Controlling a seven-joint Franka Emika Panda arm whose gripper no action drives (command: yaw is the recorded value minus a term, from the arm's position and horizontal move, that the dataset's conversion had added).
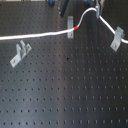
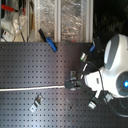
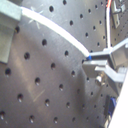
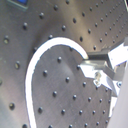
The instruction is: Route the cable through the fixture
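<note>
The white cable [image 1: 35, 35] runs in from the first exterior view's left. Its red band [image 1: 75, 30] lies just beside the foot of the fixture [image 1: 70, 22], a narrow upright grey clip. I cannot tell whether the cable touches the clip. Past the band the cable climbs to my gripper [image 1: 98, 7] at the top edge, then drops to the first exterior view's right. In both wrist views the gripper [image 3: 93, 64] [image 4: 90, 69] is shut on the cable [image 3: 60, 31], which curves away.
A two-pronged grey bracket [image 1: 20, 54] with a slanted foot stands at the first exterior view's left. Another grey bracket [image 1: 116, 39] carries the cable at the first exterior view's right. The white arm [image 2: 112, 65] fills the second exterior view's right. A blue tool [image 2: 51, 44] lies near the board's back edge.
</note>
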